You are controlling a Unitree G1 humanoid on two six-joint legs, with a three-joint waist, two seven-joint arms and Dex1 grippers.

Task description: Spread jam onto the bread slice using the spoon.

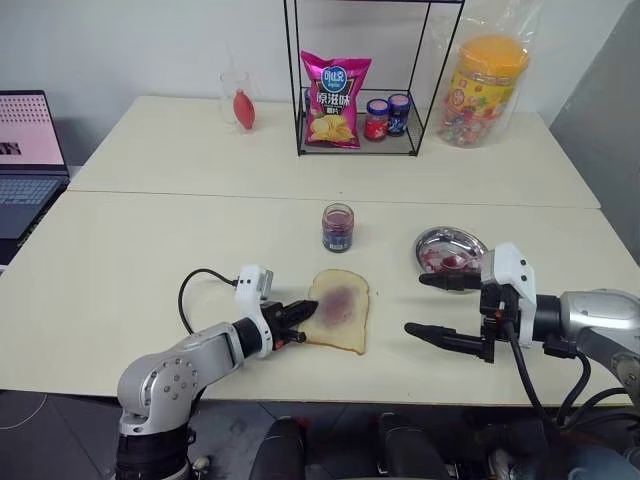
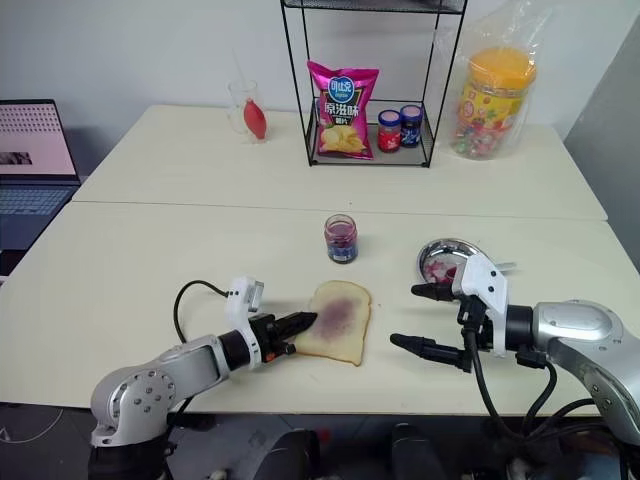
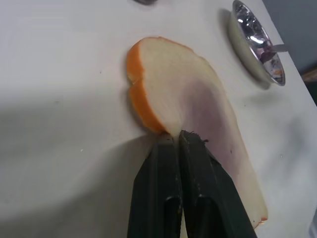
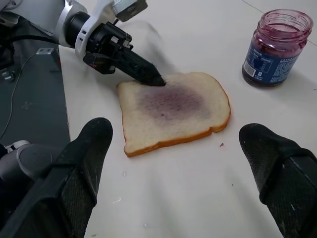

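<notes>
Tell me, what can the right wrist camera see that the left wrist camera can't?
Right wrist view: the jam jar, the closed left gripper seen from outside, tips at the bread's edge, and the open right gripper.

Left wrist view: the steel plate with the spoon handle poking over its rim.

Both: the bread slice with its purple smear, lying on the pale table.

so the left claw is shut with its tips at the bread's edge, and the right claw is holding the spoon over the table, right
Not quite. The right claw is open and holds nothing, as the right wrist view shows. The spoon lies in the plate. The rest is right: the left claw is shut, its tips at the bread's edge.
</notes>
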